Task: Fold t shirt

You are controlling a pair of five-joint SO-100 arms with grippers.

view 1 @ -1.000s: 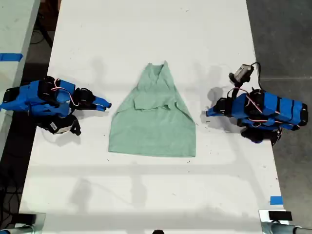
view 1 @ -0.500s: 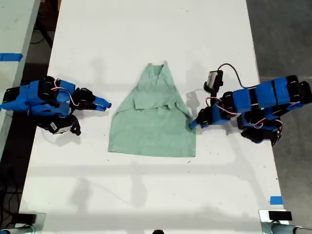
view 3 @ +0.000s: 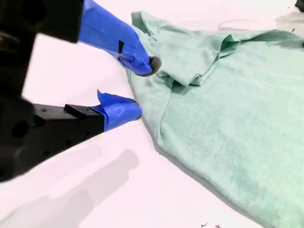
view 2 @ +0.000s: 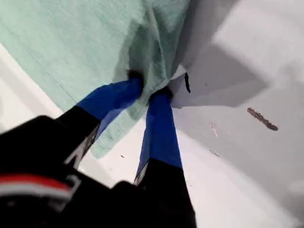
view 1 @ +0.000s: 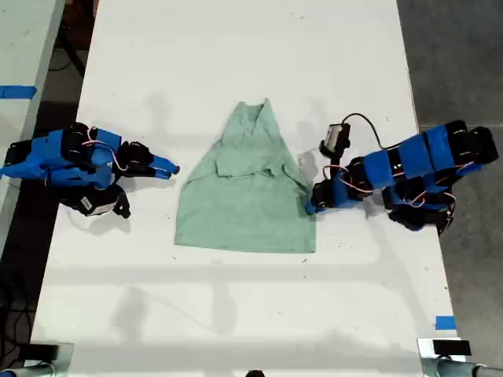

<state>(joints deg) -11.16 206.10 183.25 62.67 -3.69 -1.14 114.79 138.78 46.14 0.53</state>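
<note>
The pale mint-green t shirt (view 1: 244,196) lies flat on the white table (view 1: 236,47), narrow end away and wide hem near, with its sleeves folded in. At the exterior view's right, my first gripper (view 1: 311,206) sits at the shirt's side edge. The first wrist view shows its blue fingers (view 2: 159,128) close together with a bunched fold of the t shirt (view 2: 71,42) pinched at their tips. At the exterior view's left, my second gripper (view 1: 167,167) stands open just off the shirt's other edge. Its jaws are apart beside the t shirt (view 3: 228,95), holding nothing.
The table's long edges run along both sides of the exterior view, with dark floor beyond. A blue tape mark (view 1: 445,322) lies near the table's front corner at the exterior view's right. A small dark smear (view 2: 261,118) marks the table by the first gripper.
The first arm has stretched out from the exterior view's right and brought its gripper onto the shirt's side edge. The second arm has not moved.
</note>
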